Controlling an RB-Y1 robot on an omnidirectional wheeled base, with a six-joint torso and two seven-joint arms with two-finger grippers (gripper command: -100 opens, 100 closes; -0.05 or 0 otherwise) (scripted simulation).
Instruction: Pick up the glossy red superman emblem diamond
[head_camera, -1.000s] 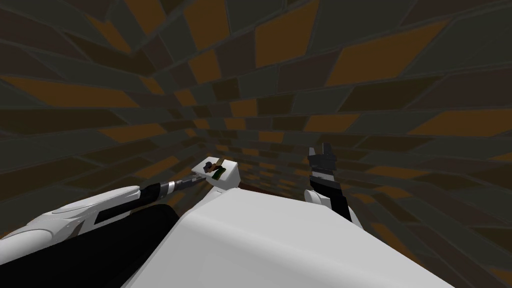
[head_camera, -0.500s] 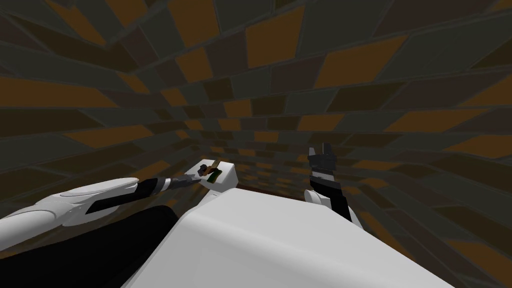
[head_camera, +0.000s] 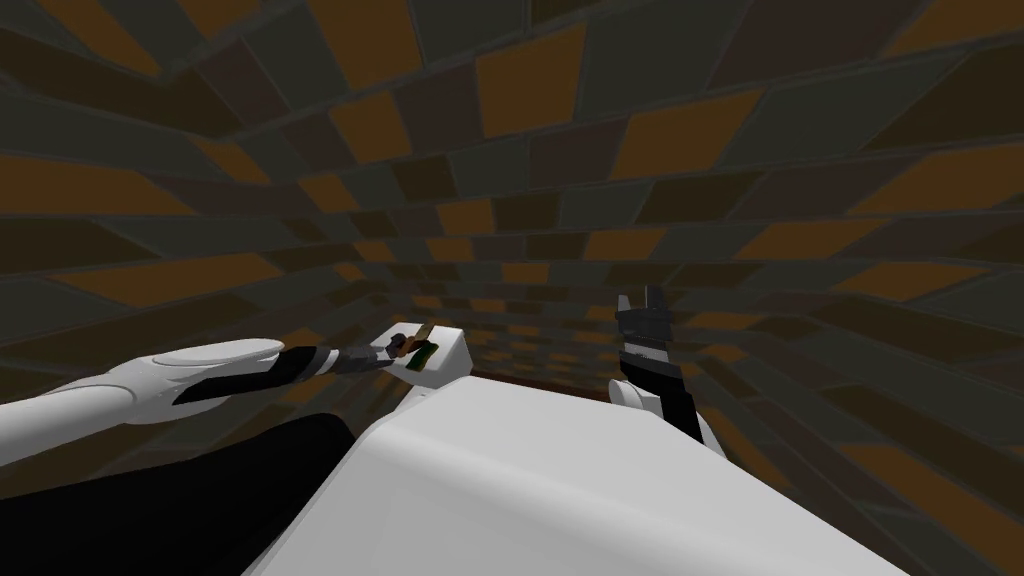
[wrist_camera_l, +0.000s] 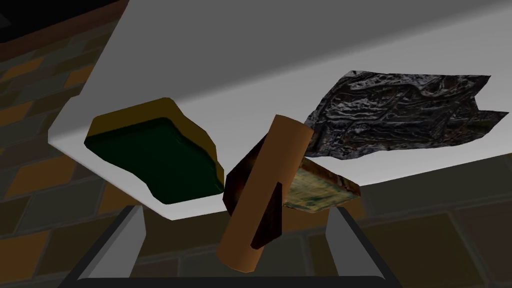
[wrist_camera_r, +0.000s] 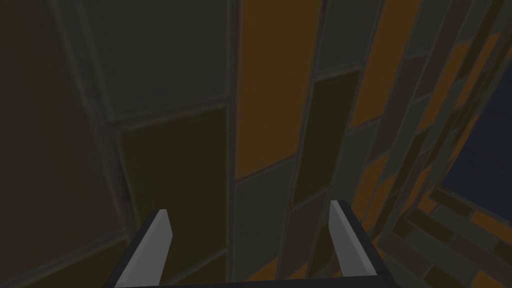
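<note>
On a small white surface (wrist_camera_l: 280, 60) lies a dark red, angular piece, the emblem diamond (wrist_camera_l: 243, 183), partly covered by a brown cylinder (wrist_camera_l: 267, 185) that leans across it. My left gripper (wrist_camera_l: 237, 212) is open just in front of both, its fingers (wrist_camera_l: 135, 240) standing wide on either side without touching them. The head view shows the same gripper (head_camera: 383, 352) at the near left edge of the white surface (head_camera: 450, 358). My right gripper (head_camera: 640, 305) is raised to the right, open and empty (wrist_camera_r: 250, 220).
Beside the emblem sit a green and yellow block (wrist_camera_l: 160, 155), a crumpled dark foil sheet (wrist_camera_l: 400, 112) and a flat greenish slab (wrist_camera_l: 315, 190). Brown, orange and grey tiling (head_camera: 520, 90) surrounds everything.
My left forearm has swung higher in the head view and flatter, with its hand staying at the white surface's edge. The head camera has shifted slightly. The right arm holds still.
</note>
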